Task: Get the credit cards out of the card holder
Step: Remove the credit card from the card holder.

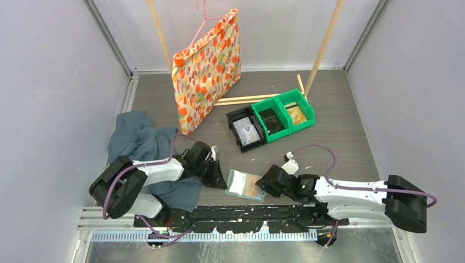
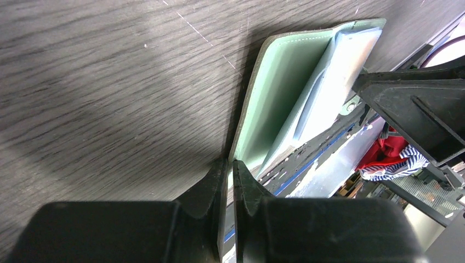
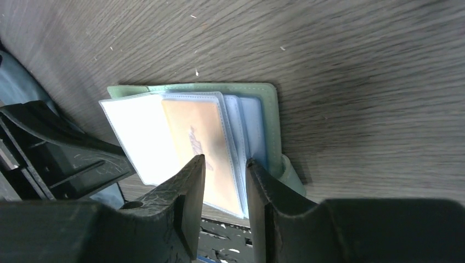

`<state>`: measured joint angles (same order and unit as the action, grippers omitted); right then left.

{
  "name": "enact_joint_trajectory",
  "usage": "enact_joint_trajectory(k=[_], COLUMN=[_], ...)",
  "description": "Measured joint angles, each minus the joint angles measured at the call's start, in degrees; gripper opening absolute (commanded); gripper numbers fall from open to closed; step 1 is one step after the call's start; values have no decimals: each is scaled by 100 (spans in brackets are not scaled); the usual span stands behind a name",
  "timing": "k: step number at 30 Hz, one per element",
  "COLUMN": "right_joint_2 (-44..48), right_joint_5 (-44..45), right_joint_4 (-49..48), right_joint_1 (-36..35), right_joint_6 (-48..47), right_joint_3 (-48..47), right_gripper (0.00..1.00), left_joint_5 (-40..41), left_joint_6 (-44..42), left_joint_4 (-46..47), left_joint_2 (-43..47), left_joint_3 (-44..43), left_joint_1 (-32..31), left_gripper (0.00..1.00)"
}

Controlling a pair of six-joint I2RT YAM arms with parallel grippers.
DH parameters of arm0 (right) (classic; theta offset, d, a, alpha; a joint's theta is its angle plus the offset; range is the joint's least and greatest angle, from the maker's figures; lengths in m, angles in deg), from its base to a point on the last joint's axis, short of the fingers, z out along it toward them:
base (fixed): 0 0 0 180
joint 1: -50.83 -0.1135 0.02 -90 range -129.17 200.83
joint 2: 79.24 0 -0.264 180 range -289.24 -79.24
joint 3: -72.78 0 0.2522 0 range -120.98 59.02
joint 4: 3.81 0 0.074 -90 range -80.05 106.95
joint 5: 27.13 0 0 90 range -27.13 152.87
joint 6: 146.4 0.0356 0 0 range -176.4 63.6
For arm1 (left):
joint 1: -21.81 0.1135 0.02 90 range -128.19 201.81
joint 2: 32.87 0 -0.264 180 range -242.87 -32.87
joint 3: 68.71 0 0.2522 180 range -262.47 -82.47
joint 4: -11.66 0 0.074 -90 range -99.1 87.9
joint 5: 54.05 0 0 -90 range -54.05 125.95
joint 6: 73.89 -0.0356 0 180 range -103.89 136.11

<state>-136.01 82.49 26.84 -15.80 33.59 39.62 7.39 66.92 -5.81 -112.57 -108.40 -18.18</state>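
Just right of the cloth (image 1: 137, 141), the left tool (image 2: 227, 167) was clenched on the green cover of the holder (image 2: 279, 93), keeping it open on the counter (image 1: 340, 131). Pale blue sleeves (image 3: 247, 118) fanned inside, with an orange card (image 3: 205, 134) showing. Farther right, the right tool (image 3: 225, 164) stood part-open over that card. The first extraction seemed under way; next, pinch the card's edge and slide it free.

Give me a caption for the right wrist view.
Open card holder, with the right jaws apart over its tan card.
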Motion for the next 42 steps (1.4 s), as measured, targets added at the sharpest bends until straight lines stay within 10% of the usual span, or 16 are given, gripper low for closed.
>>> enact_joint_trajectory(k=[42], right_joint_2=[-885], right_joint_5=[-339], right_joint_4=[-269], right_joint_1=[-2], right_joint_6=[-1259], right_joint_3=[-1200], right_gripper=[38], left_joint_5=[9], left_joint_6=[87], left_joint_4=[111], left_joint_2=[39], left_joint_3=[72], left_joint_1=[0], left_gripper=[9])
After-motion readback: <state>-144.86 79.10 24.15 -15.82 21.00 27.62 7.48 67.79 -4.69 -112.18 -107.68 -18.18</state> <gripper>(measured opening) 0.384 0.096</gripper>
